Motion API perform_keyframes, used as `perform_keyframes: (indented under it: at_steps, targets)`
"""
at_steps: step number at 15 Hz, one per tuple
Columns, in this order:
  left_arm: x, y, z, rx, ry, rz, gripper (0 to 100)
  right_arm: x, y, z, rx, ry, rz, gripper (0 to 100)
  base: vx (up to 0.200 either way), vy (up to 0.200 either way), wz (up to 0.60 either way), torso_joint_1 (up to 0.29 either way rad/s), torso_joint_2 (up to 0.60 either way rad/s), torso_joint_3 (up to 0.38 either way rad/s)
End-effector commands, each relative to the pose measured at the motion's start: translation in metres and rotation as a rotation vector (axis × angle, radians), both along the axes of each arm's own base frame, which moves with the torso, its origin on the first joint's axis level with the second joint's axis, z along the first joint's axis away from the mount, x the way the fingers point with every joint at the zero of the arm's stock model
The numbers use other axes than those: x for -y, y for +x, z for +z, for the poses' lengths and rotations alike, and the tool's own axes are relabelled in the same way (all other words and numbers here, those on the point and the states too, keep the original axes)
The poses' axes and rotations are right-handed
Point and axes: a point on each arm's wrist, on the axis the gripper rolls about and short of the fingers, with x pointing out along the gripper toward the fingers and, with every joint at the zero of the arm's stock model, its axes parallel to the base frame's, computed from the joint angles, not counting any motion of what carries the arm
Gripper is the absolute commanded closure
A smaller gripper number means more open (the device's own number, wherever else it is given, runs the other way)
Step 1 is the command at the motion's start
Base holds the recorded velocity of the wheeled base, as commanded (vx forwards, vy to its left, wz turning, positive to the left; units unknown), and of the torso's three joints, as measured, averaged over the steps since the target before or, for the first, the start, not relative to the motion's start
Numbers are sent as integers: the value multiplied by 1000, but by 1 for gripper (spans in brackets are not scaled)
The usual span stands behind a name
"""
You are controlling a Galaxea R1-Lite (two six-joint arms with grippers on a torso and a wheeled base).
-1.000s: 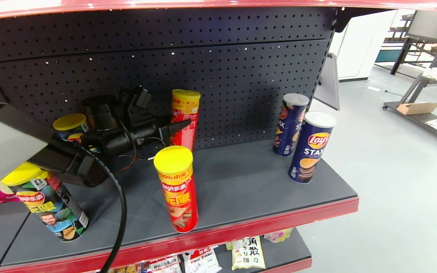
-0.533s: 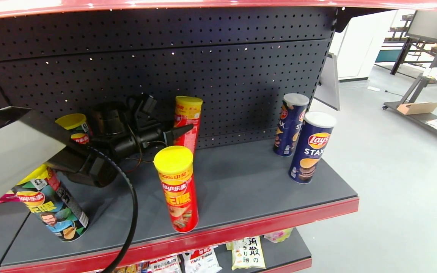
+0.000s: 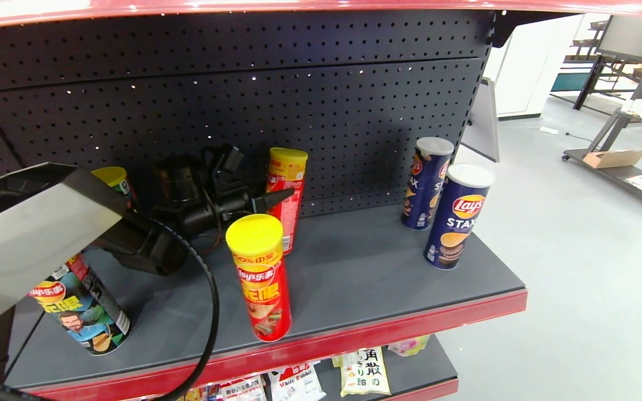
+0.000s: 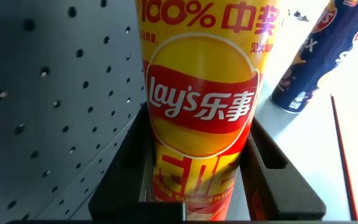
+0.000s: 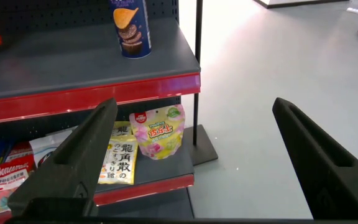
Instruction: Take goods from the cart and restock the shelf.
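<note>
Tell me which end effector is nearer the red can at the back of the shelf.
Left. The left end effector grips the rear red can by the pegboard; the right end effector hangs open well out in front of the shelf.

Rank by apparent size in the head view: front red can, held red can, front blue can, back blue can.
Largest: front red can, nearest the camera.
Next: front blue can.
Smallest, too alike to rank: back blue can and held red can, which is partly hidden.

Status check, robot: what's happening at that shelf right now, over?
Left gripper shut on red chip can by the pegboard. Right gripper open, empty. Second can stands just in front.
</note>
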Motion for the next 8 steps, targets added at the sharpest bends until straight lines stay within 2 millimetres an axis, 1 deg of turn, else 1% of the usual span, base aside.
perform_keyframes:
  at_steps: [1,8]
  targets:
    - [1,2,-4,-7,1,-2,100,0,0,0,-1,0,1,0,0,0,0,0,0,0]
    - [1,2,-10,-24,6,-22,100,0,0,0,-1,0,1,0,0,0,0,0,0,0]
